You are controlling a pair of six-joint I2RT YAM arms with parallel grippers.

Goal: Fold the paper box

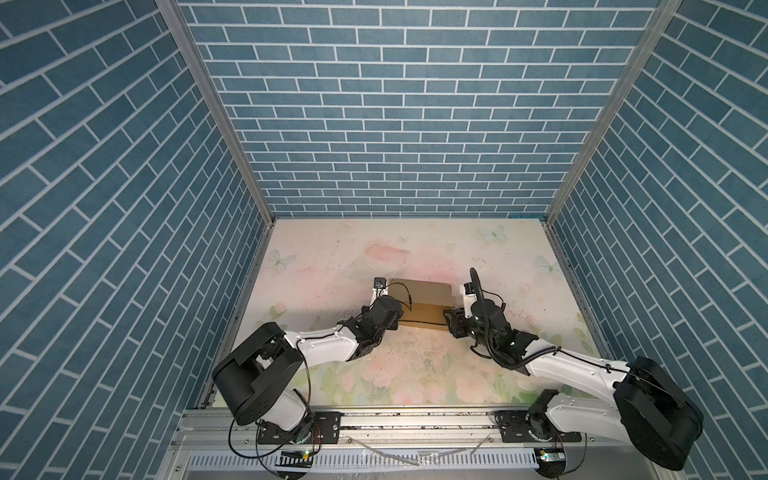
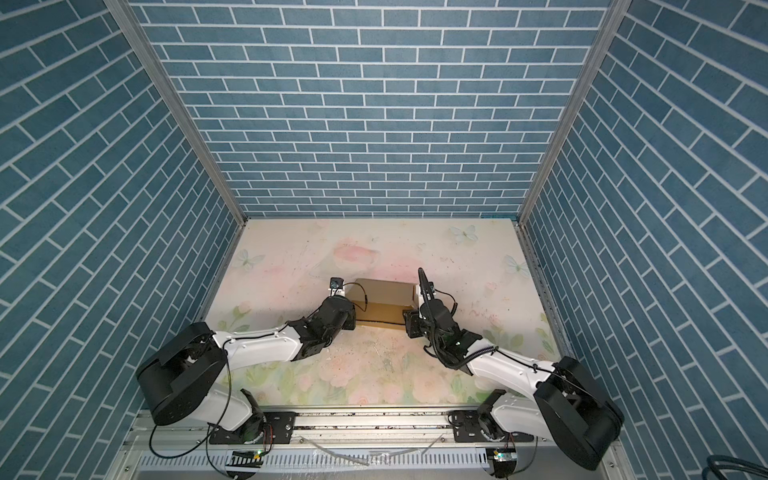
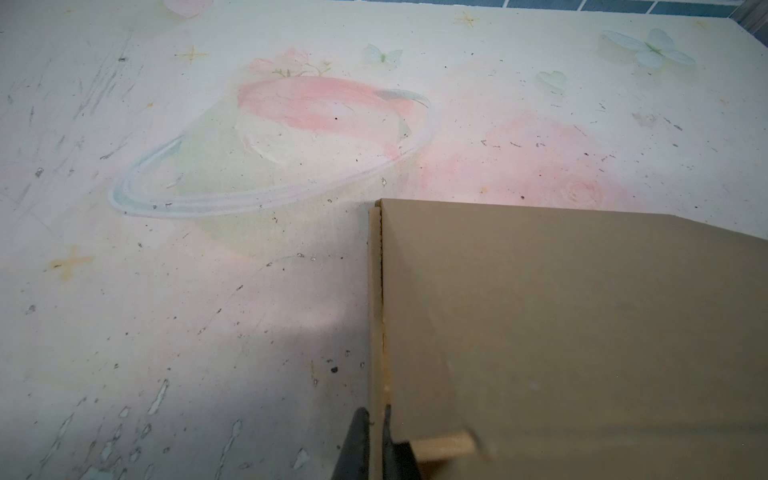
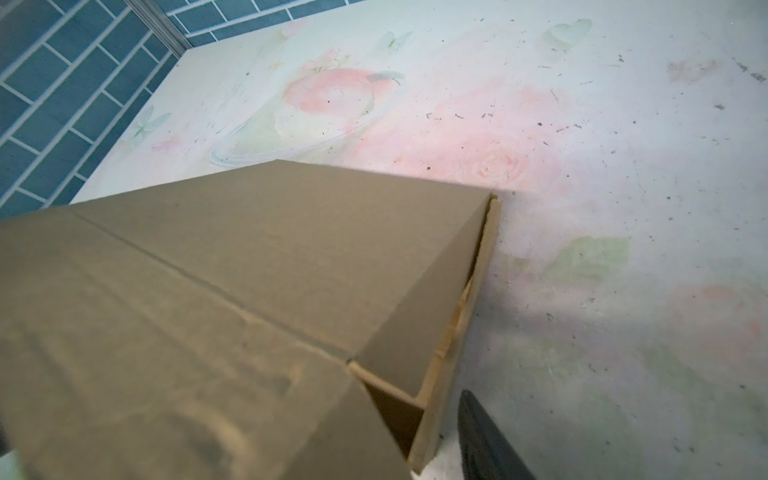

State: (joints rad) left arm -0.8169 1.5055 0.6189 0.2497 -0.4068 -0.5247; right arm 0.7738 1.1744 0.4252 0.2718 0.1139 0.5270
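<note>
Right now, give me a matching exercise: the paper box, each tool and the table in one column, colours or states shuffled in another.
1 paper box
2 left tool
3 right tool
4 table

A pastel flower print
B open beside the box's end
C plain brown
D shut on a box wall

Pairs: 1-C, 2-D, 3-B, 4-A

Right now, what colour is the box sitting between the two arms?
Plain brown cardboard with no print; the paper box shows best in the right wrist view.
</note>
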